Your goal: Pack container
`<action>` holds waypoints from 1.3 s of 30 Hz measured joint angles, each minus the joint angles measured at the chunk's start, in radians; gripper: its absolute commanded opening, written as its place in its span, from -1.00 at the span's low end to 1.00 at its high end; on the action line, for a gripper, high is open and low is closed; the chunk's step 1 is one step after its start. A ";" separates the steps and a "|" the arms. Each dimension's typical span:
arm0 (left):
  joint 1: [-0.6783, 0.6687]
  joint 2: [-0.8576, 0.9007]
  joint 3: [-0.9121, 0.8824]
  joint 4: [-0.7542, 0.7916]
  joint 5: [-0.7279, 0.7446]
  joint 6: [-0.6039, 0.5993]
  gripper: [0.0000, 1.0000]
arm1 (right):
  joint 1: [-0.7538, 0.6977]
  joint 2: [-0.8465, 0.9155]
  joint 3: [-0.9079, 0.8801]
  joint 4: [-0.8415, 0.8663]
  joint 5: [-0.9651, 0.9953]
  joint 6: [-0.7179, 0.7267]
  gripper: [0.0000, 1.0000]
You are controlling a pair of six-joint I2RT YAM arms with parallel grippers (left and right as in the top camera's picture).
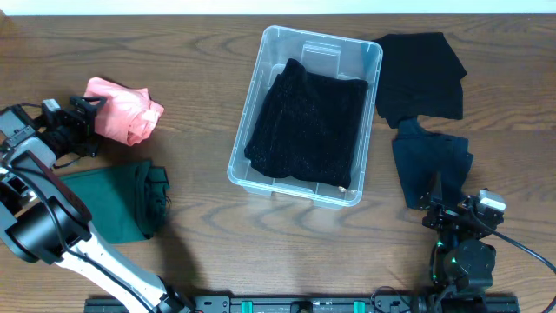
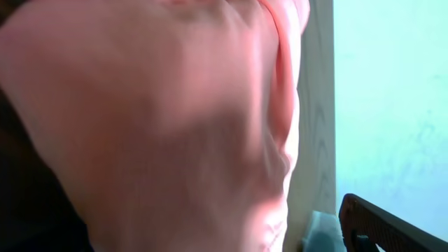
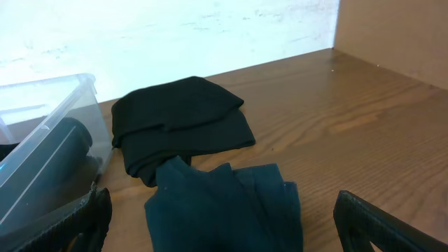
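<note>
— Where does the container sit?
— I see the container [image 1: 323, 45] a little toward 12 o'clock from the middle of the surface [image 1: 261, 252], upright, with a black knit garment [image 1: 308, 126] lying in it over most of its floor
— And your left side?
— My left fingers [image 2: 392, 227] stand wide apart at the 9 o'clock edge of a pink cloth [image 1: 130, 111], which lies out at 9 o'clock from the container. The cloth fills my wrist view, and I cannot tell whether a finger touches it. A green cloth [image 1: 113, 200] lies at 6 o'clock of the pink one
— The right?
— My right fingers [image 3: 381, 224] are spread wide too, clamped on nothing, at the 6 o'clock end of a dark blue cloth [image 1: 430, 165]. That cloth lies at 4 o'clock of the container, and a folded black cloth [image 1: 421, 74] lies at 2 o'clock, just beside the rim
</note>
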 measured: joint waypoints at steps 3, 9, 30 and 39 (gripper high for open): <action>0.000 0.015 0.002 0.003 0.047 0.002 0.79 | 0.000 0.000 0.000 0.000 0.000 0.000 0.99; 0.001 0.035 0.011 -0.075 0.107 0.020 0.78 | 0.000 0.000 0.000 0.000 0.000 0.000 0.98; -0.020 0.036 0.015 0.003 0.059 -0.016 0.77 | 0.000 0.000 0.000 0.000 0.000 0.000 0.99; -0.022 0.045 0.014 0.008 -0.004 -0.018 0.17 | 0.000 0.000 0.000 0.000 0.000 0.000 0.98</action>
